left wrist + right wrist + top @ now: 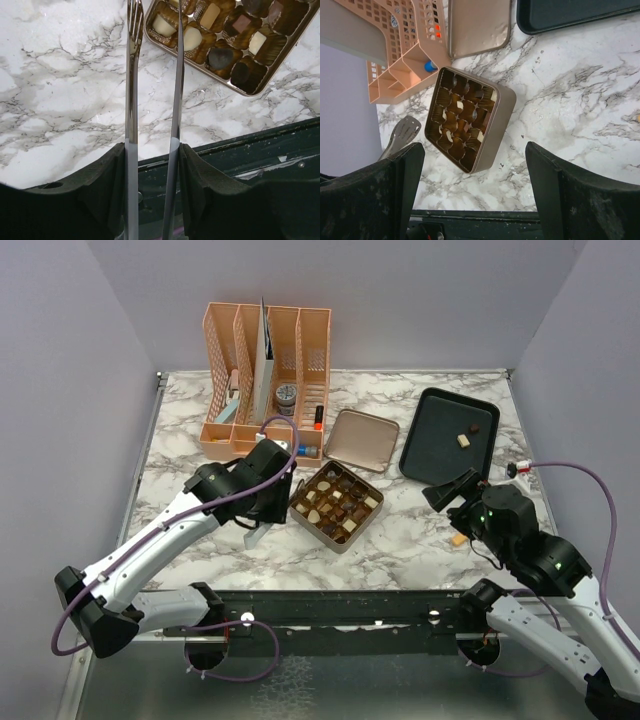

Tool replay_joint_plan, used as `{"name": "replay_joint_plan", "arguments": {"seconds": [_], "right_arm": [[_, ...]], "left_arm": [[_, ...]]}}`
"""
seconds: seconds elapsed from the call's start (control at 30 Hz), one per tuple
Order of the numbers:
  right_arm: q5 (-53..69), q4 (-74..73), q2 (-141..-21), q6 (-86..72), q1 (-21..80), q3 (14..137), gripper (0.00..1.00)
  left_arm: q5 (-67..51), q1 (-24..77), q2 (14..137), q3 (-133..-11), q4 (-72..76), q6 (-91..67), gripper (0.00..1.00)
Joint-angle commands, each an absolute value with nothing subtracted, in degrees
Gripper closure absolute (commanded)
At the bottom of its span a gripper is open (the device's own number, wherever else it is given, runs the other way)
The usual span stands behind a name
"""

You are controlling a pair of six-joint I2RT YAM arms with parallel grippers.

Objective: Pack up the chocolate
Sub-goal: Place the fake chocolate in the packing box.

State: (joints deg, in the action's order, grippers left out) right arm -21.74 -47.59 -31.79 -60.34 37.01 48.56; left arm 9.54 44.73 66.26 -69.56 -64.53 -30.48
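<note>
Left gripper [151,150]: closed on a pair of metal tongs [131,100], one blade against each pad. The blades stand slightly apart and nothing shows between them.
Right gripper [475,150]: jaws wide apart and empty, hanging above the marble near the tray's front edge.
Chocolate, packed [337,502]: dark, light brown and cream pieces sit in the gold paper cups of the tin. A few cups look unfilled, but I cannot be sure.
Chocolate, loose: a dark piece [472,427] and a cream piece [463,440] lie on the tray. One pale piece [458,538] lies on the table just beside the right arm.
Gold tin [318,530]: square and open, turned corner-on near the middle of the table. The tong tips sit just beside its left corner, one blade crossing over the rim.
Lid [358,438]: lying flat behind the tin, apart from it.
Black tray [425,455]: back right, well apart from the tin.
Peach desk organiser [265,370]: back left, no part in this job.
Step in hand: my judgement is that filling is well along, with the tongs between deliveries at the tin.
Next move: likely fetching a loose piece. That calls for the blades spread around one piece, a light squeeze, then a carry to a vacant cup without knocking its neighbours.
</note>
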Motion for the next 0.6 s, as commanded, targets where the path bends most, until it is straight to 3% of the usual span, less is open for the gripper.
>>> {"name": "replay_joint_plan", "arguments": {"seconds": [0.0,0.57], "right_arm": [[-22.2,-47.6,-30.9,-59.7,36.8,47.9,0.13],[-21.2,-46.9,-32.4,-59.5,36.8,48.3,0.13]], "left_arm": [[14.1,44.6,64.2,-70.1,-61.9,-31.6,0.53],[28.8,41.9,65.9,-64.6,-55.2,-35.0,0.52]]}}
